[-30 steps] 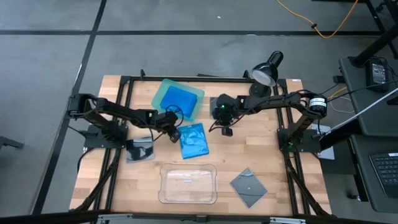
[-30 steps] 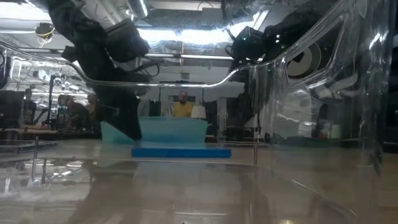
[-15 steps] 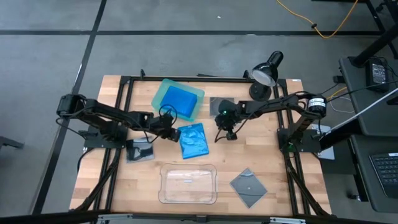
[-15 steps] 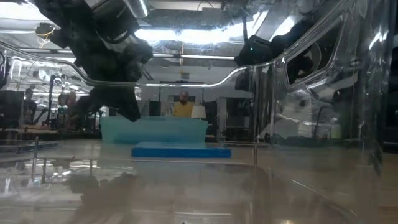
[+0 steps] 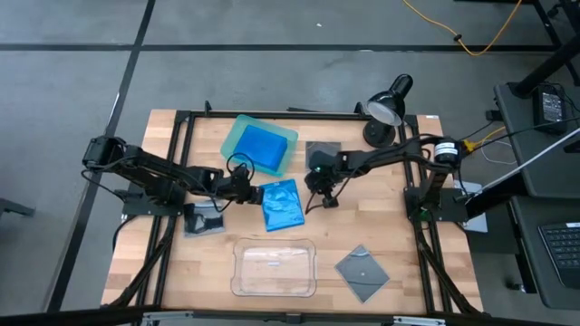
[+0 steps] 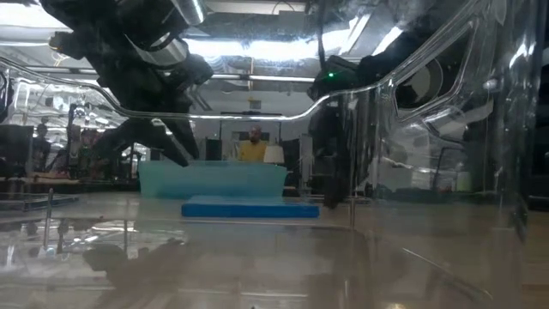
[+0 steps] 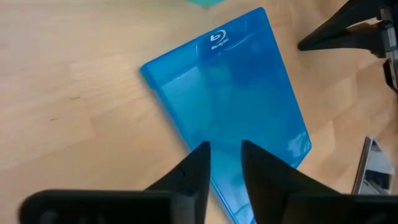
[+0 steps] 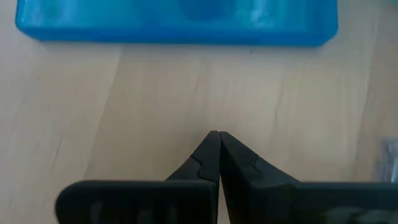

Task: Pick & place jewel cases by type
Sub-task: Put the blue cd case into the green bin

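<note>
Lying between both hands, blue jewel case (image 5: 282, 203), left hand (image 5: 248, 192) slightly spread, right hand (image 5: 323, 196) pressed together

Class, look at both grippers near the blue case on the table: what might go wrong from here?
1. The left gripper has only a narrow gap and the blue case lies flat on the table, so the fingers may slide over it rather than grasp it.
2. The right gripper, shut, is close to the same case from the other side; the two arms could collide.
3. A push could shove the case toward the clear tray.
</note>
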